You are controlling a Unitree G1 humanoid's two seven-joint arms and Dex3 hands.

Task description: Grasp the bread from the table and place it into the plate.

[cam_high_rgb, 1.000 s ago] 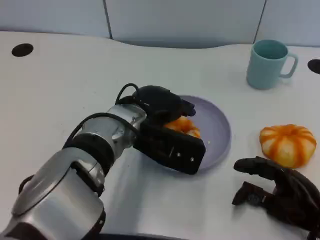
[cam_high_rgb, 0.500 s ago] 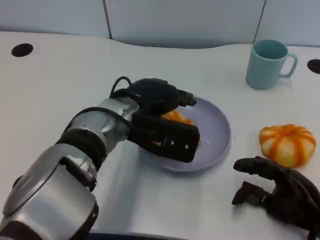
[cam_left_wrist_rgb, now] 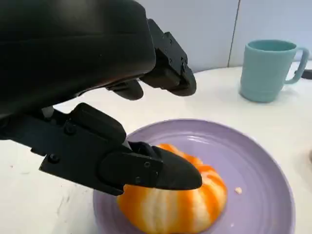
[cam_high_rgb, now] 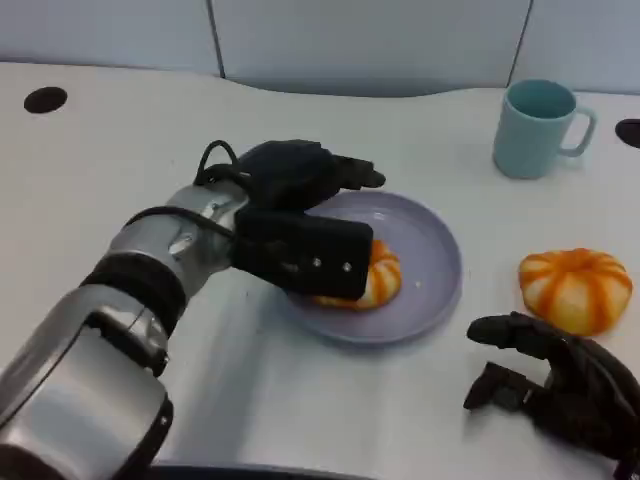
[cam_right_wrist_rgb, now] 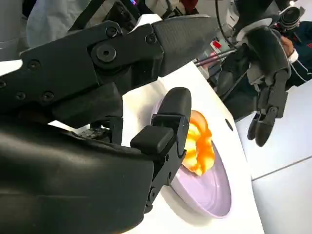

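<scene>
On purple plate (cam_high_rgb: 432, 262): bread (cam_high_rgb: 372, 280), seated. My left hand (cam_high_rgb: 300, 215) hovers, fingers spread, holding nothing. Risk: thumb snagging bread on withdrawal, dragging it off.

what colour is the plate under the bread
Light purple, a lilac shade. The plate shows best in the left wrist view, with the orange-and-white bread on it.

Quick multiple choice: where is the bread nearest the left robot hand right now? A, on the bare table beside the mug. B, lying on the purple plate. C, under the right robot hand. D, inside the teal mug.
B: the bread lies on the purple plate, with the left robot hand just over it, seen also from the left wrist.
</scene>
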